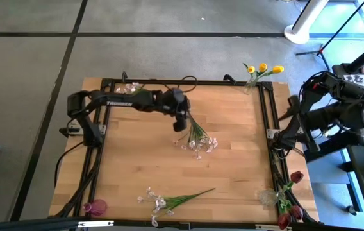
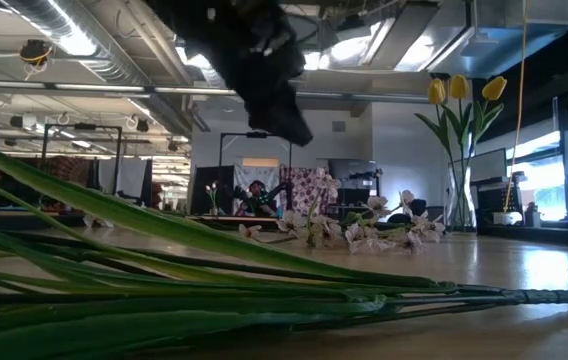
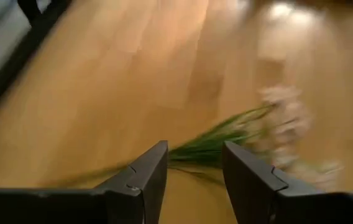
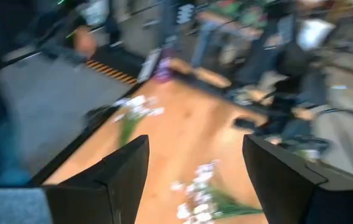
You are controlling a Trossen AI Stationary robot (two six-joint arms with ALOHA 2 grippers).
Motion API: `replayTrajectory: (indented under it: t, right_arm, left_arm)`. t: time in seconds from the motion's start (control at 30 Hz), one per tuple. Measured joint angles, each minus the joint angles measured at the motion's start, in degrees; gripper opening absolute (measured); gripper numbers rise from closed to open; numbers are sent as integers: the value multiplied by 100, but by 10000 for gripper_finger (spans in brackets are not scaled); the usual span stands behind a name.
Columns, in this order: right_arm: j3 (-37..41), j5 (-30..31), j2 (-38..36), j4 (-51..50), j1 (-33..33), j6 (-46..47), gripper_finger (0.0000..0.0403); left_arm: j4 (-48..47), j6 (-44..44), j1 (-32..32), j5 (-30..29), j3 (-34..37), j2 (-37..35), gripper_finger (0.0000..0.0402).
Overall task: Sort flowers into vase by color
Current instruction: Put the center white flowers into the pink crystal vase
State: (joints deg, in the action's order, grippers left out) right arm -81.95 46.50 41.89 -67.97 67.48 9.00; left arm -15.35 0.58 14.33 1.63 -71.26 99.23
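Wooden table (image 1: pixel 137 160): near white-pink spray (image 1: pixel 172 200) blocks low view.

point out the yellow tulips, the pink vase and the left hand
yellow tulips (image 1: pixel 263 67), high view, on the middle flower head
pink vase (image 1: pixel 96 207), high view, on its body
left hand (image 1: pixel 181 123), high view, midway between its fingertips, open above the white-pink spray (image 1: pixel 201 142)

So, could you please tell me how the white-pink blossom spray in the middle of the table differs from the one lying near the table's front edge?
The middle white-pink blossom spray has its stem end under the left gripper, whose fingers are part open well above the green stems; the front white-pink blossom spray lies alone, with no gripper near. The middle spray's blossoms point toward the right arm's side, the front spray's toward the left arm's. Both lie flat on the wooden table, outside any vase.
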Motion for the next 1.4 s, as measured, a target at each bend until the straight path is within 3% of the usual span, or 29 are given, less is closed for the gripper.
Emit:
replayTrajectory:
  t: [0.17,0.4,0.63,0.83,1.03,1.2,1.3,1.4]
  right_arm:
    - [0,1185,2,257,0,96,260]
    - [4,2076,-33,361,0,268,260]
    - [4,2325,103,522,0,336,259]
    - [7,2341,330,488,0,322,259]
    - [7,2308,498,492,0,811,259]
    - [7,2238,500,494,0,875,259]
    - [7,2239,425,501,0,873,259]
    - [4,2254,360,494,-2,848,259]
  left_arm:
    - [-67,1939,312,109,-57,455,147]
    - [-596,2667,382,337,-1095,1530,147]
    - [-2086,3799,344,557,-2527,2518,147]
    - [-2464,4545,206,667,-2686,2877,147]
    - [-2116,4477,57,615,-2720,3201,147]
    - [-2006,3741,-302,586,-2716,3239,139]
    - [-1963,3069,-481,419,-2776,3251,101]
    - [-2039,2437,-649,292,-2942,3281,38]
